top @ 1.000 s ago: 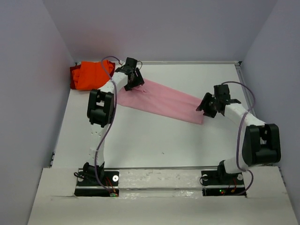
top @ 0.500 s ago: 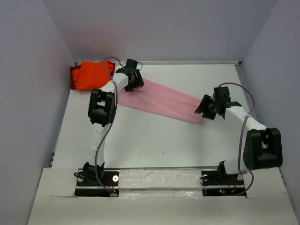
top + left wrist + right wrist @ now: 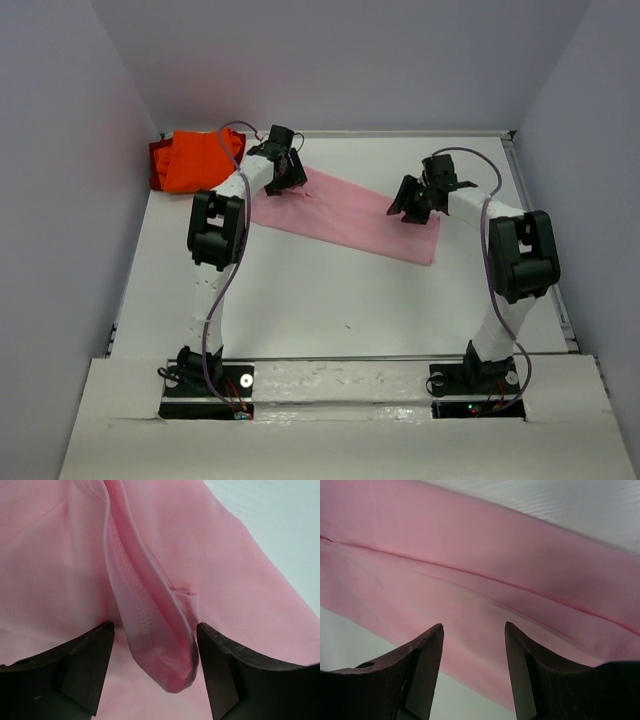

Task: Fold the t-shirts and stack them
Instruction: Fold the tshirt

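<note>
A light pink t-shirt (image 3: 345,218), folded into a long strip, lies slantwise across the back half of the table. My left gripper (image 3: 290,178) is over its left end. In the left wrist view the left gripper (image 3: 155,650) is open, and a raised hemmed fold (image 3: 150,630) of the pink t-shirt (image 3: 210,555) lies between its fingers. My right gripper (image 3: 403,206) hovers over the strip's right part. In its wrist view the right gripper (image 3: 473,630) is open above the pink t-shirt (image 3: 470,560), with nothing pinched. Bright orange t-shirts (image 3: 190,160) lie bunched in the back left corner.
Grey walls (image 3: 70,200) close in the white table (image 3: 330,300) on the left, back and right. Bare tabletop (image 3: 570,500) shows beyond the pink cloth in the right wrist view. The two arm bases sit on the near edge.
My right arm has swung from the strip's right end toward the back and left, and now sits over the cloth. The left arm and the pink shirt have hardly moved.
</note>
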Robot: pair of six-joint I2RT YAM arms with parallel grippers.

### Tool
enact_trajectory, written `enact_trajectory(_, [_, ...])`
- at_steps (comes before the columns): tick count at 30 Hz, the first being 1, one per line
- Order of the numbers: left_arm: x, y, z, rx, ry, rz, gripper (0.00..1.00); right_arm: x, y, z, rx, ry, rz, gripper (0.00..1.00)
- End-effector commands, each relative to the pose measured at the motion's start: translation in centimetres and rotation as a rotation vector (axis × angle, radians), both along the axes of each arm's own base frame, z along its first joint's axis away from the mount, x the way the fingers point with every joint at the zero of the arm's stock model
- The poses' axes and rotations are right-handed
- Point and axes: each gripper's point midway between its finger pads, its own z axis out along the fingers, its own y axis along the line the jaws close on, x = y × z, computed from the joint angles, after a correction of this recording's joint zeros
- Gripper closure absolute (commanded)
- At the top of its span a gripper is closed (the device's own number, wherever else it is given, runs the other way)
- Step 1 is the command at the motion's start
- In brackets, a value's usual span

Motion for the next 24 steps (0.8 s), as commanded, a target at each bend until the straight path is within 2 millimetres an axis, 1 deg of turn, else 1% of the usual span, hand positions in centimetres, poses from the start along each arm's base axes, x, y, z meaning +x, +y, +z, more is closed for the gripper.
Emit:
enact_trajectory(1, [0.3,0.2,2.9,0.008,-0.029,-0.003,0.21,1.1,0.3,-0.9,0.004,-0.002,-0.003,0.43])
enact_trajectory(5, [0.4,0.3,2.7,0.016,-0.028,-0.005,0.21,0.2,-0.3,-3.0,-0.031,0.035,-0.013,0.43])
enact_trajectory(6, [0.4,0.3,2.8,0.017,-0.029,-0.010,0.21,-0.5,-0.7,-4.0,-0.048,0.057,-0.022,0.43])
enact_trajectory(8, [0.5,0.3,2.5,0.022,-0.027,-0.008,0.21,-1.1,-0.9,-4.5,-0.048,0.066,-0.029,0.43])
enact_trajectory(9, [0.7,0.2,2.3,0.021,-0.025,-0.010,0.21,-2.0,-1.0,-5.2,-0.048,0.089,-0.032,0.43])
enact_trajectory(10, [0.7,0.2,2.2,0.020,-0.023,-0.011,0.21,-2.5,-0.6,-5.3,-0.048,0.087,-0.027,0.43])
enact_trajectory(11, [0.8,0.1,2.2,0.019,-0.023,-0.012,0.21,-3.0,-1.0,-5.6,-0.060,0.090,-0.037,0.43])
enact_trajectory(12, [1.0,0.1,2.2,0.018,-0.026,-0.012,0.21,-4.3,-1.3,-6.1,-0.066,0.107,-0.045,0.43])
enact_trajectory(13, [1.1,0.0,1.8,0.019,-0.021,-0.012,0.21,-4.7,-1.4,-6.2,-0.067,0.106,-0.050,0.43])
enact_trajectory(15, [1.6,-0.2,2.0,0.011,-0.030,-0.013,0.21,-6.0,-1.3,-6.4,-0.064,0.112,-0.048,0.43])
enact_trajectory(16, [1.7,-0.3,1.4,0.010,-0.022,-0.015,0.21,-7.1,-1.1,-6.4,-0.058,0.115,-0.044,0.43])
enact_trajectory(17, [2.0,-0.6,1.8,0.001,-0.029,-0.019,0.21,-7.8,-0.6,-6.4,-0.059,0.116,-0.030,0.43])
enact_trajectory(19, [2.2,-0.8,1.0,-0.002,-0.017,-0.024,0.21,-8.9,-0.1,-6.0,-0.063,0.106,-0.012,0.43])
enact_trajectory(20, [2.2,-1.0,0.9,-0.010,-0.014,-0.028,0.21,-10.2,-0.1,-6.6,-0.069,0.125,-0.008,0.43])
enact_trajectory(21, [2.4,-1.5,1.0,-0.029,-0.020,-0.039,0.21,-10.9,0.4,-6.6,-0.067,0.129,0.005,0.43])
enact_trajectory(22, [2.4,-1.6,0.6,-0.037,-0.015,-0.042,0.21,-11.8,0.7,-6.5,-0.061,0.127,0.015,0.43])
enact_trajectory(23, [2.4,-1.8,0.5,-0.042,-0.016,-0.043,0.21,-12.3,1.0,-6.4,-0.060,0.125,0.027,0.43])
enact_trajectory(24, [2.4,-2.4,0.5,-0.067,-0.015,-0.062,0.21,-13.1,1.6,-6.3,-0.061,0.128,0.046,0.43])
